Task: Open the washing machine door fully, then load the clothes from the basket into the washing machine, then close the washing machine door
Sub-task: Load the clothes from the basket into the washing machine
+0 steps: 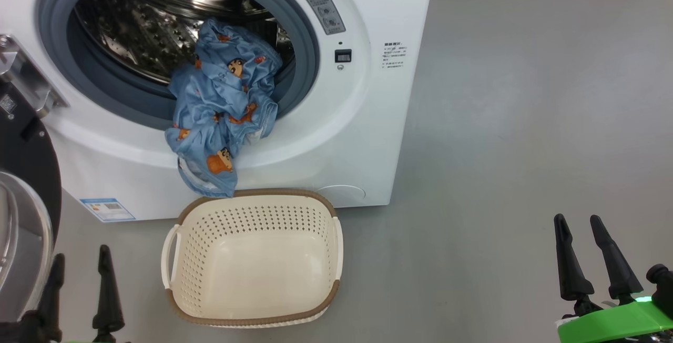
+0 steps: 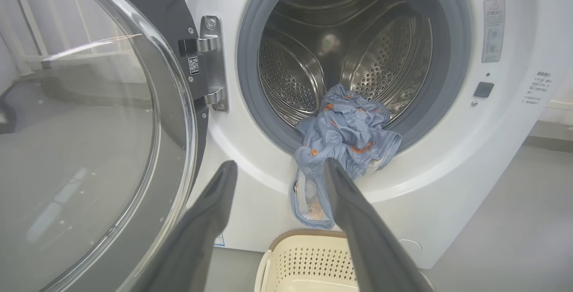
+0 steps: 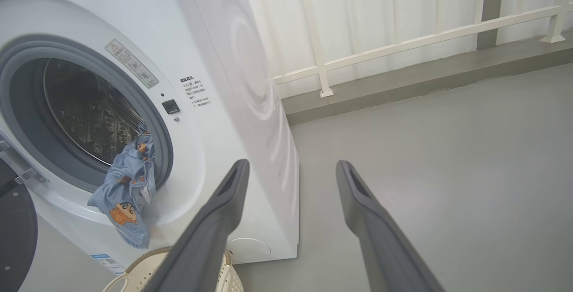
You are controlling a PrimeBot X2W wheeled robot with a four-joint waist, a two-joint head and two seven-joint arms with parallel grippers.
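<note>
A smooth grey floor point(image 1: 526, 122) runs across the room to a low raised ledge point(image 3: 403, 81), where a white railing point(image 3: 403, 43) stands before pale vertical wall panels point(image 3: 380, 5). The white washing machine point(image 1: 368, 138) sits directly on this floor. Its washing machine door point(image 2: 89, 148) is swung wide to the robot's left on a metal hinge point(image 2: 212, 63).

The clothes point(image 1: 223, 111) lie half in the steel drum point(image 1: 147, 27). They drape over the grey gasket point(image 1: 305, 48), and their lower end hangs down the machine's front to just above the rear rim of the basket point(image 1: 252, 222). The basket stands on the floor, close against the machine's front.

The left gripper point(image 1: 81, 256) hovers low beside the door with its fingers spread apart, holding nothing. The right gripper point(image 1: 578, 220) hovers over bare floor, well apart from the machine, its fingers likewise apart and holding nothing.
</note>
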